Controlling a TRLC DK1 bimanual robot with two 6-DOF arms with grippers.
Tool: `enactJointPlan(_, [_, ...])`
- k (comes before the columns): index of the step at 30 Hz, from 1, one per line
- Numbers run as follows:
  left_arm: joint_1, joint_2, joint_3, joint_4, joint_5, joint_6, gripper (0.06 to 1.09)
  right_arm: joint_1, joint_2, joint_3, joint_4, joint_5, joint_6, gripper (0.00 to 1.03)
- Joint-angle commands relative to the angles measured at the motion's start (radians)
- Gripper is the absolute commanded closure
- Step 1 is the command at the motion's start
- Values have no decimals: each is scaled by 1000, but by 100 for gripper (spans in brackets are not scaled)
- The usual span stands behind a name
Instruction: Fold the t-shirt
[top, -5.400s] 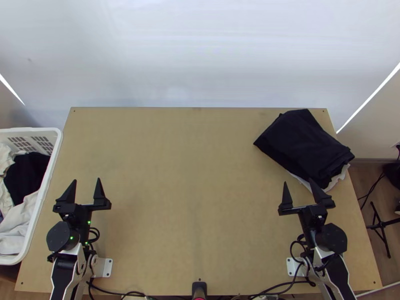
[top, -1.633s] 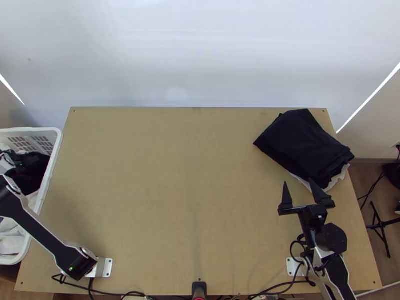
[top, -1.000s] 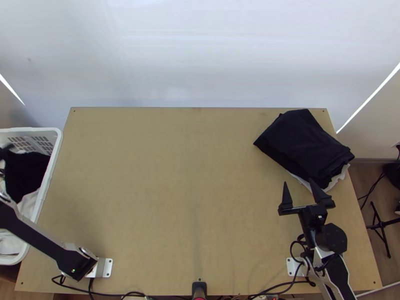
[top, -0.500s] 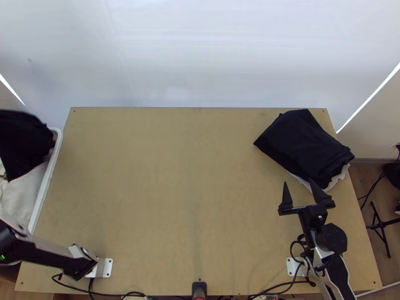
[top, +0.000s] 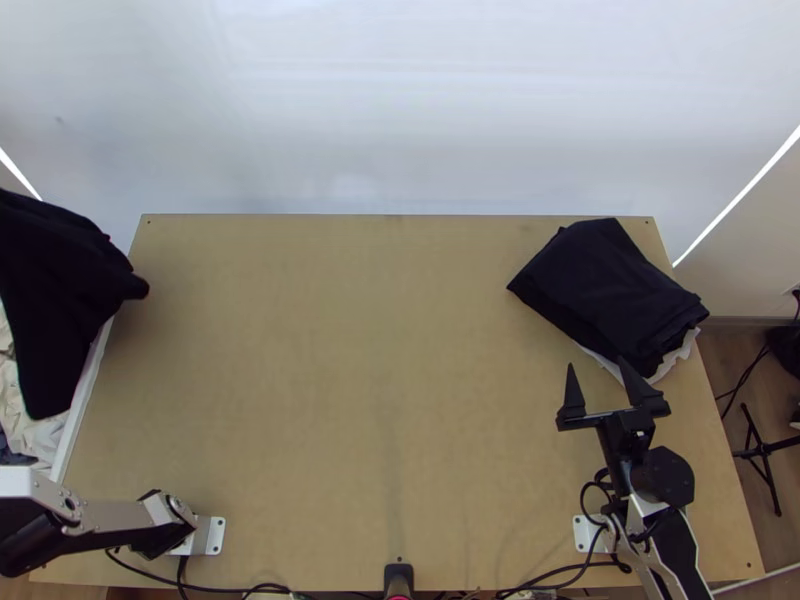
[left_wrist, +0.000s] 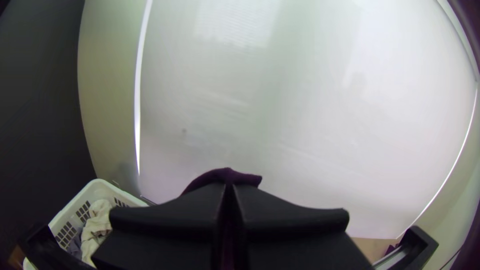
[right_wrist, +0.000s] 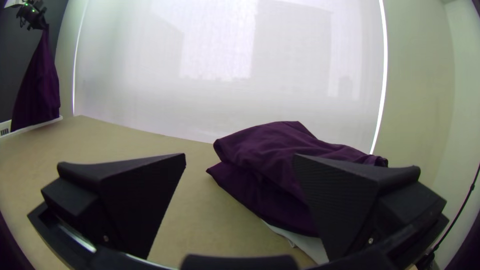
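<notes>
One dark t-shirt (top: 55, 290), by all appearances the task's piece: unfolded, hanging loosely over the laundry basket (left_wrist: 98, 183), one part reaching past the table's far left corner; left gripper (left_wrist: 229, 186) pinched tight on it. One right gripper (top: 596, 363), fingers spread, holding nothing, near the stack. Step in hand, as judged: bringing the shirt to the table (top: 370, 400); folding not begun. Next move calls for clearing the basket wall, then laying the cloth down mid-table to spread. Also present: one stack of dark folded cloth (top: 605, 290), pale cloth beneath, limiting room at far right
</notes>
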Motion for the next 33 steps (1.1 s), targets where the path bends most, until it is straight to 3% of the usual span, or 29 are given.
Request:
enactJointPlan(1, [-201, -73, -101, -46, -55, 14, 105, 0, 0, 0, 0, 0, -1, 4])
enactJointPlan(8, [-626, -189, -397, -12, -342, 37, 105, 0, 0, 0, 1, 0, -1, 4])
enactJointPlan(16, [-1109, -218, -527, 62, -612, -85, 105, 0, 0, 0, 1, 0, -1, 4])
enactJointPlan(20, [-1312, -194, -560, 88, -682, -141, 105, 0, 0, 0, 1, 0, 0, 4])
enactJointPlan(25, [-1516, -119, -636, 131, -698, -163, 105, 0, 0, 0, 0, 0, -1, 4])
enactJointPlan(33, [-1666, 43, -589, 250, -711, -216, 105, 0, 0, 0, 0, 0, 0, 4])
